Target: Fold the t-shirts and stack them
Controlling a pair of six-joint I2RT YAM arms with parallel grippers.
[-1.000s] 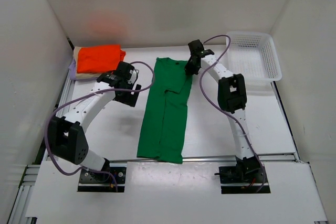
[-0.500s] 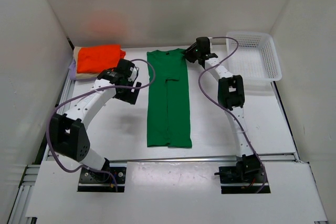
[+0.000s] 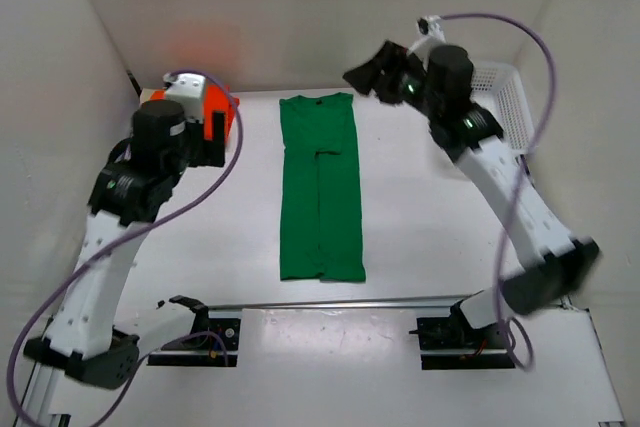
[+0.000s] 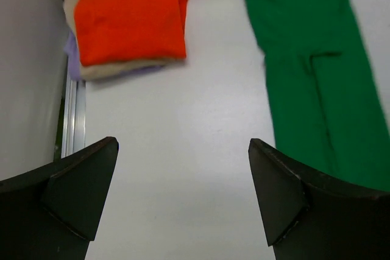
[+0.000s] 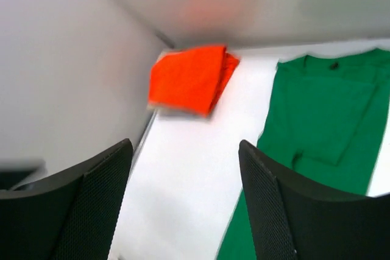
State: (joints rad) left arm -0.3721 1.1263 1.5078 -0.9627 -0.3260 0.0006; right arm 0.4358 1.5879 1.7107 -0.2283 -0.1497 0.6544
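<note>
A green t-shirt, folded into a long narrow strip, lies flat in the middle of the table, collar to the back; it also shows in both wrist views. At the back left is a stack: an orange-red t-shirt on top, a beige t-shirt under it, and a lavender t-shirt at the bottom. My left gripper hangs open high above the bare table between the stack and the green shirt. My right gripper is open and raised over the back of the table, holding nothing.
A white mesh basket stands at the back right, partly behind my right arm. White walls close in the left, back and right sides. My left arm hides most of the orange stack in the top view.
My right gripper opened, let go of the green shirt's collar end and lifted away. Both arms rose high off the table. The green shirt now lies straight.
</note>
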